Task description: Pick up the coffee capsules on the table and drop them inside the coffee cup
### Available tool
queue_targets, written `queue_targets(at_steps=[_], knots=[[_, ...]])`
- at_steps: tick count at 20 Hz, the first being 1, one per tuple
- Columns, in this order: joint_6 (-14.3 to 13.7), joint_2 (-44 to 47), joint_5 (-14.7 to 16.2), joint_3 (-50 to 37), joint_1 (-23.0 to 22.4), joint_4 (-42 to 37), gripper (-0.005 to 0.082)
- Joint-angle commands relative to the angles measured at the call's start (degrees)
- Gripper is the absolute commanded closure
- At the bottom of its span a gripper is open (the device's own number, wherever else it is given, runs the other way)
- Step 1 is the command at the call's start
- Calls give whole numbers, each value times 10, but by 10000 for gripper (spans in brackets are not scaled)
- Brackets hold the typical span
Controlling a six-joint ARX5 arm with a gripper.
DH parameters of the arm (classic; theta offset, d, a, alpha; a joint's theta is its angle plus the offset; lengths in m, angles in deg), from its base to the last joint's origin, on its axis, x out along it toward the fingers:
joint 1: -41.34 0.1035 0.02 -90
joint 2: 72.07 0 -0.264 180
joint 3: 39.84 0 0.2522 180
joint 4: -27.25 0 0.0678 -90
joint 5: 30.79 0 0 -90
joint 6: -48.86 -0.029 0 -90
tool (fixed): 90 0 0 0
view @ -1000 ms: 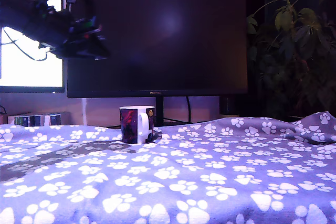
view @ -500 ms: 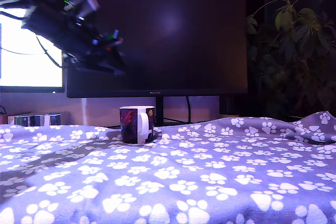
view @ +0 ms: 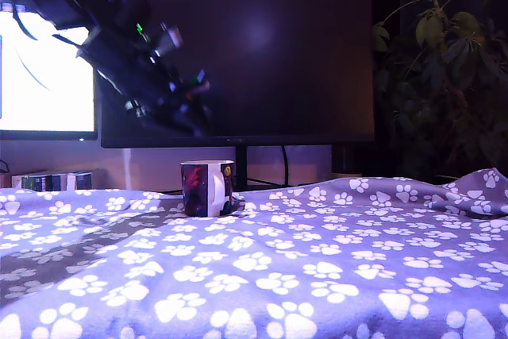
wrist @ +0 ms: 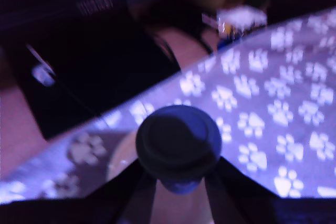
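A white mug [view: 206, 188] with a dark purple and red print stands on the paw-print blanket [view: 317, 260], handle toward the camera. My gripper [view: 197, 121] hangs tilted in the air above and slightly to the exterior view's left of the mug. In the wrist view the dark blue capsule [wrist: 178, 145] sits pinched between my two fingers, its wide flat rim facing the camera, with the gripper [wrist: 179, 182] shut on it. The pale round shape behind the capsule may be the mug's mouth; the picture is too blurred to tell.
A large dark monitor [view: 238, 61] stands right behind the mug, with a lit screen [view: 44, 77] at the exterior view's left. A leafy plant [view: 444, 69] fills the right background. Small boxes [view: 55, 182] sit at the far left edge.
My arm has swung down and toward the exterior view's right, from high at the left to just above the mug. The mug has not moved.
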Motion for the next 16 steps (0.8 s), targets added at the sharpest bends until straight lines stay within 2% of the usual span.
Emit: queue_targets(at_steps=[1, 11, 15, 16], knots=[[-3, 19, 3, 6, -4, 1, 640], [-3, 26, -8, 6, -4, 46, 631], [-3, 26, -29, 6, -4, 47, 403], [-3, 26, -33, 6, -4, 48, 378]])
